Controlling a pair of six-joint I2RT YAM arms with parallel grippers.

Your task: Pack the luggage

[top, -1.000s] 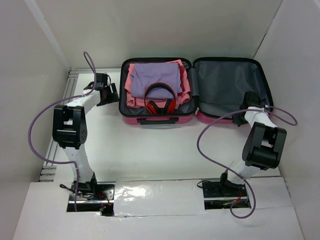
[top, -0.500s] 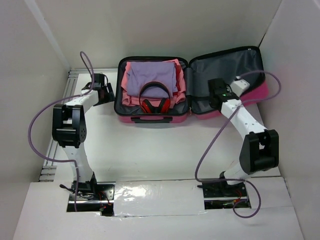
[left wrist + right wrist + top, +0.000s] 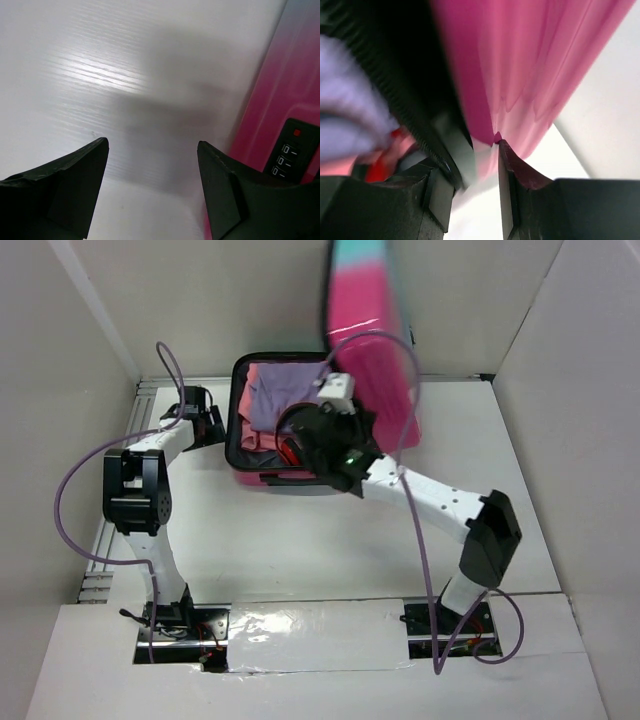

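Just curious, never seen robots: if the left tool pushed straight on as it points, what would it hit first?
Probably the white tabletop, which fills the view through the open left tool. The pink hard-shell suitcase seems just beside that line.

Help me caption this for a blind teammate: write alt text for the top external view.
The luggage is partly closed, its pink lid raised and motion-blurred over the packed half, with the right gripper clamped on the lid's edge. Clothes and red headphones lie inside; the left gripper is open beside the shell.
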